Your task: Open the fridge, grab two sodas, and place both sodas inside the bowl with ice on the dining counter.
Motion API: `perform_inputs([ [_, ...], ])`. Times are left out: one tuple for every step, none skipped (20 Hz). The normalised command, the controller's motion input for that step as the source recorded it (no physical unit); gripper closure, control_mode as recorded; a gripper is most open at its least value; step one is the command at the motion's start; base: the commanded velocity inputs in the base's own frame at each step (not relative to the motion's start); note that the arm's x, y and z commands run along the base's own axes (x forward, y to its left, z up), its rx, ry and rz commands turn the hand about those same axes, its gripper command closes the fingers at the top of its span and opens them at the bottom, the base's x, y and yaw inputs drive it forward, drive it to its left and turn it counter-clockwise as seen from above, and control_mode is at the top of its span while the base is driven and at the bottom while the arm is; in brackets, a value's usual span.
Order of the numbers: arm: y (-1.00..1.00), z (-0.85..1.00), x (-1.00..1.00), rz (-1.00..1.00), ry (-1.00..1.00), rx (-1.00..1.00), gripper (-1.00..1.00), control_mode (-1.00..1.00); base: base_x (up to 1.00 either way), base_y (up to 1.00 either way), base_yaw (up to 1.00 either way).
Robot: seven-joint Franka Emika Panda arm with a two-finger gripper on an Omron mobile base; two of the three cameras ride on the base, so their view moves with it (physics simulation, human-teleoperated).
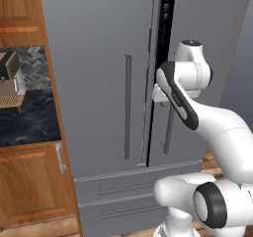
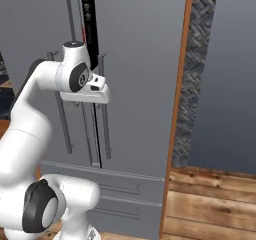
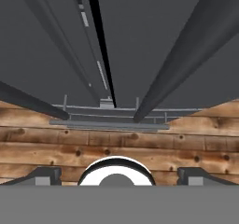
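Gripper [image 3: 119, 176] released, jaws spread wide with nothing between them; fingertips [image 3: 44, 175] sit at the two sides of the hand view, pointing down along the fridge [image 1: 99, 58] front toward the wooden floor [image 3: 116, 146]. Fridge doors stand slightly ajar, a narrow dark gap [image 1: 165, 28] between them. Hand sits just in front of that gap, beside the right door's bar handle [image 3: 186, 55]. Left door handle [image 1: 128, 107] untouched.
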Motion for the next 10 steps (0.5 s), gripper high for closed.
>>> perform_inputs([
  [0.0,0.0,0.0,0.0,0.0,0.0,-1.0,1.0,-0.17,-0.33,0.0],
  [0.0,0.0,0.0,0.0,0.0,0.0,-1.0,1.0,-0.24,-0.33,-0.01],
  [0.0,0.0,0.0,0.0,0.0,0.0,-1.0,1.0,-0.26,-0.32,-0.01],
  [0.0,0.0,0.0,0.0,0.0,0.0,-1.0,1.0,-0.33,-0.28,0.0],
  [0.0,0.0,0.0,0.0,0.0,0.0,-1.0,1.0,-0.41,-0.19,0.0],
  [0.0,0.0,0.0,0.0,0.0,0.0,-1.0,1.0,-0.43,-0.06,0.0],
  [0.0,0.0,0.0,0.0,0.0,0.0,-1.0,1.0,-0.43,-0.01,0.0],
  [0.0,0.0,0.0,0.0,0.0,0.0,-1.0,1.0,-0.39,0.0,0.0],
  [0.0,0.0,0.0,0.0,0.0,0.0,-1.0,1.0,-0.39,0.0,0.0],
  [0.0,0.0,0.0,0.0,0.0,0.0,-1.0,1.0,-0.46,0.0,0.0],
])
